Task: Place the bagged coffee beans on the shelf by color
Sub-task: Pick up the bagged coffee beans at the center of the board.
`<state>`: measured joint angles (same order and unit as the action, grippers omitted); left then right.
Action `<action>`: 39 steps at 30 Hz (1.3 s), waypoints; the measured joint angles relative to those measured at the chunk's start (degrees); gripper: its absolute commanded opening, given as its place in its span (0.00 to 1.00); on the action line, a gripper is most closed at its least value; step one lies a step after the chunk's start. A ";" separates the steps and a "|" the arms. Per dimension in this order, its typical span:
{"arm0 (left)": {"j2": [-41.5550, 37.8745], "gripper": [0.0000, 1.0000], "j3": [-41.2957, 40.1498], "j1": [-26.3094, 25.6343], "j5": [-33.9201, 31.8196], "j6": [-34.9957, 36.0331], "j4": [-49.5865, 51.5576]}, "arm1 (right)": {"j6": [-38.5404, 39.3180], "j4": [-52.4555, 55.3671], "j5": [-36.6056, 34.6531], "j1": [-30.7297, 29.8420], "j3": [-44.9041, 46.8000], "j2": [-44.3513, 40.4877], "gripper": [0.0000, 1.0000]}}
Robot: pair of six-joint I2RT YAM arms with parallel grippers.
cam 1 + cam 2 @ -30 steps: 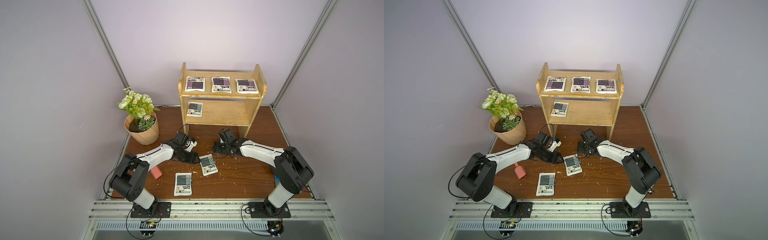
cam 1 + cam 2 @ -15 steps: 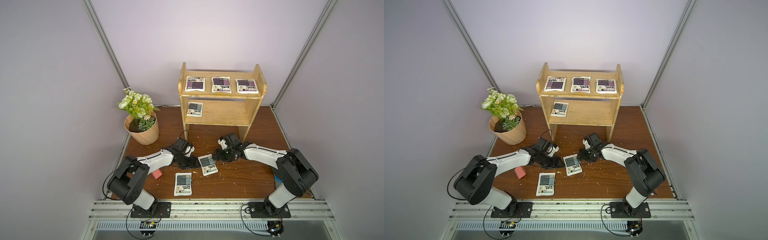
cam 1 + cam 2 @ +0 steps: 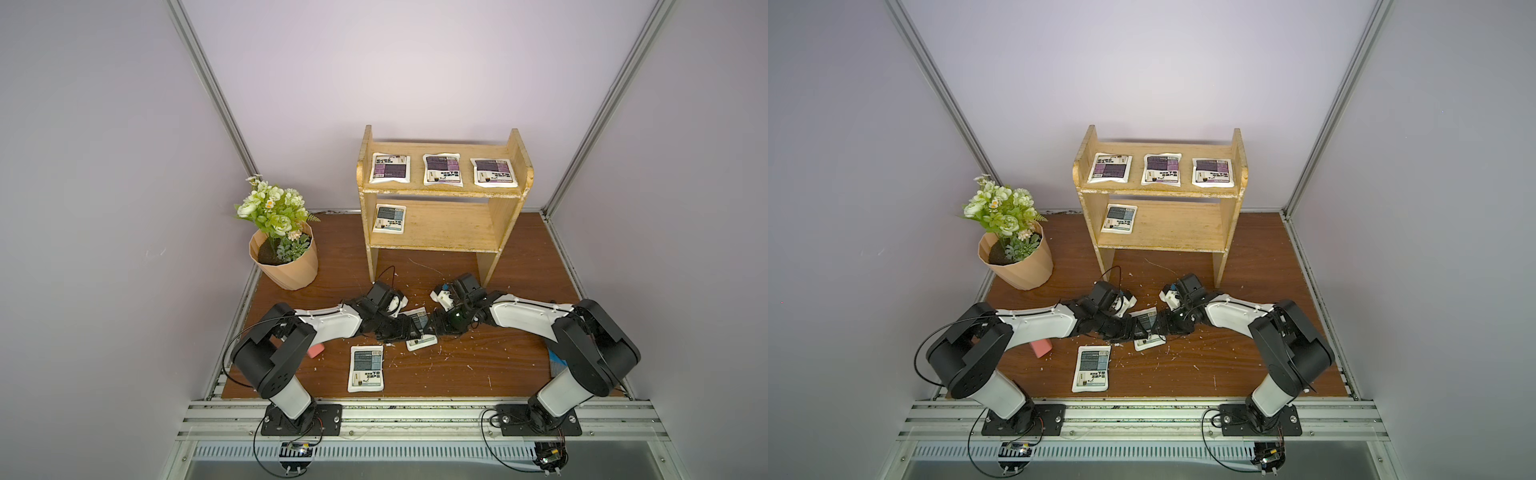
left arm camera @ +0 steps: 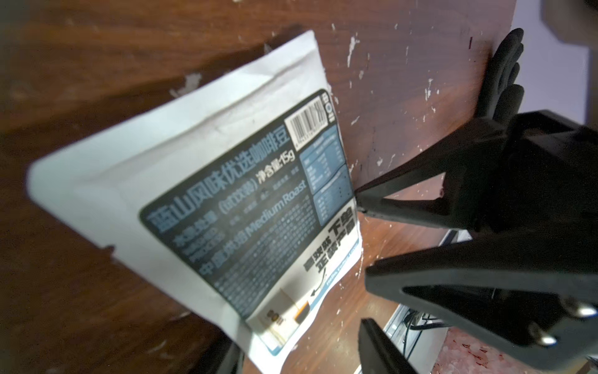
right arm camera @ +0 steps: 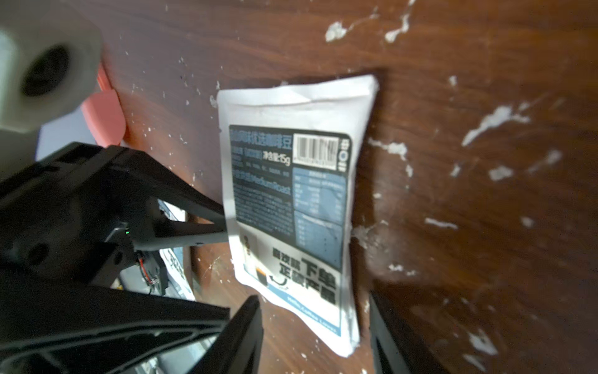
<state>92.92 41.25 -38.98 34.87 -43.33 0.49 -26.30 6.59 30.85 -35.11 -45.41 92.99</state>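
The grey-blue coffee pouch (image 3: 417, 322) I'm working on lies on the worktop (image 3: 498, 365) in front of the shelf (image 3: 521, 166), with both arms meeting over it. My left end effector (image 3: 405, 332) comes at it from one side and my right end effector (image 3: 436, 328) from the other. In each wrist view that arm's own jaws stand apart and straddle one end of the pouch. The opposite arm's fingertip touches the pouch's edge. I see no firm clamp from either. On the right wrist view the pouch nearly fills the gap, so I judge both released, about to take hold.

A second grey-blue pouch (image 3: 366, 368) lies flat nearer the front rail, just beside the first and untouched.

On the shelf, three purple pouches (image 3: 390, 168), (image 3: 442, 169), (image 3: 493, 171) sit in a row on the top tier. One grey-blue pouch (image 3: 390, 218) rests at the left end of the lower tier, and the rest of that board is bare.

By my count four of six are placed. Purple looks finished, and two grey-blue pouches are left for the lower tier.

A pink block (image 3: 318, 349) lies by the left arm, and a potted flower plant (image 3: 286, 266) stands well apart beside the shelf.
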 measured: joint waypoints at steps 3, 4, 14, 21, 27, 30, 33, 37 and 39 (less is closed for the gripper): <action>0.39 0.45 -0.48 0.00 -0.48 -1.11 -1.40 | 0.20 -1.55 2.71 0.00 0.00 1.14 0.55; 0.48 0.40 -0.74 0.00 -0.59 -1.53 -2.05 | 0.17 -1.97 3.19 0.00 0.00 1.31 0.55; 1.44 0.00 -1.90 -0.02 -2.67 -3.02 -4.33 | -0.57 -3.17 4.15 0.00 0.09 1.64 0.57; -0.17 0.00 -1.90 -0.04 -4.50 -2.29 -3.32 | -0.37 -3.10 3.58 0.15 2.03 -1.97 0.67; -8.72 0.00 -1.97 1.14 -4.39 -2.16 -2.40 | -0.90 -4.28 3.76 2.49 5.18 -10.29 0.67; -14.45 0.00 -1.86 2.54 -2.40 -2.23 -2.40 | -1.70 -5.88 4.11 3.96 5.51 -14.16 0.67; -17.68 0.00 -0.28 3.21 -0.33 -1.90 -1.36 | -2.56 -8.28 4.24 4.90 5.49 -18.45 0.67; -19.06 0.00 2.99 3.28 2.49 -1.62 -0.13 | -4.02 -11.28 5.05 5.42 4.94 -22.32 0.62; -19.17 0.00 4.07 3.39 3.65 -1.53 -0.11 | -5.16 -12.79 5.70 5.62 4.13 -22.80 0.56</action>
<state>73.76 45.32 -35.59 38.52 -44.86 0.38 -31.46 -6.20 36.56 -29.50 -41.28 70.19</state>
